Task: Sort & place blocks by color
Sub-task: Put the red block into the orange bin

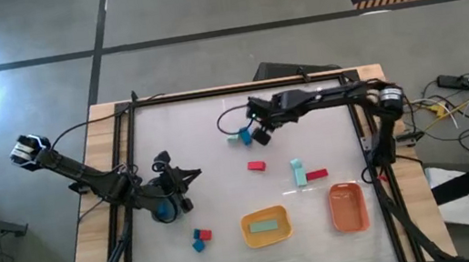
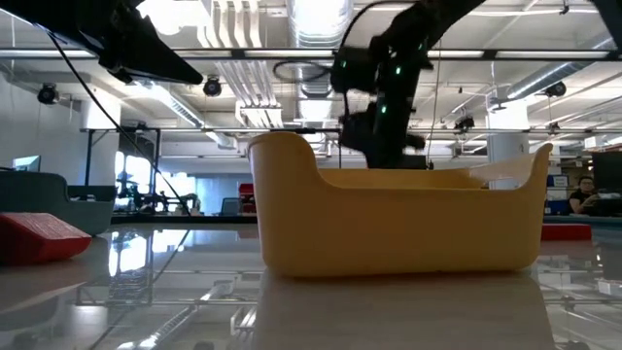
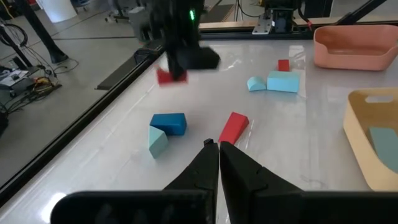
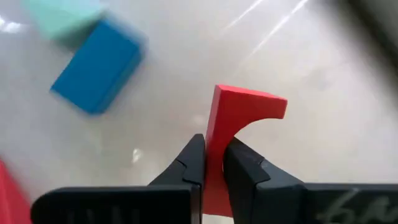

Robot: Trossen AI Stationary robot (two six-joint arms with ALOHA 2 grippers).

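The right gripper (image 4: 213,163) was clamped on one red block (image 4: 239,134), its two fingers pinching the piece on both sides. In the high view the right gripper (image 1: 260,134) hung over the far middle of the table (image 1: 232,242), and the left wrist view showed it lifted clear of the surface with the red block (image 3: 168,76) under it. Just beside that gripper lay one dark blue block (image 1: 244,134) and one pale teal block (image 1: 233,137), touching each other.

Nearer the front than the right gripper lay one red bar (image 1: 257,166), then a pair of pale teal blocks (image 1: 298,172) lying end to end, with one more red bar (image 1: 316,175) just beside them.

The left gripper (image 1: 193,175) was clenched on nothing, its fingers (image 3: 208,163) pressed together, hovering at the left side of the table. Toward the front edge from it sat one red cube (image 1: 205,234) touching two blue blocks (image 1: 199,242).

Two bins showed on the front part of the table, well apart from the right gripper: one yellow bin (image 1: 247,221) holding one pale teal bar (image 1: 265,226), and one orange bin (image 1: 334,213) beside it. The orange bin held nothing.
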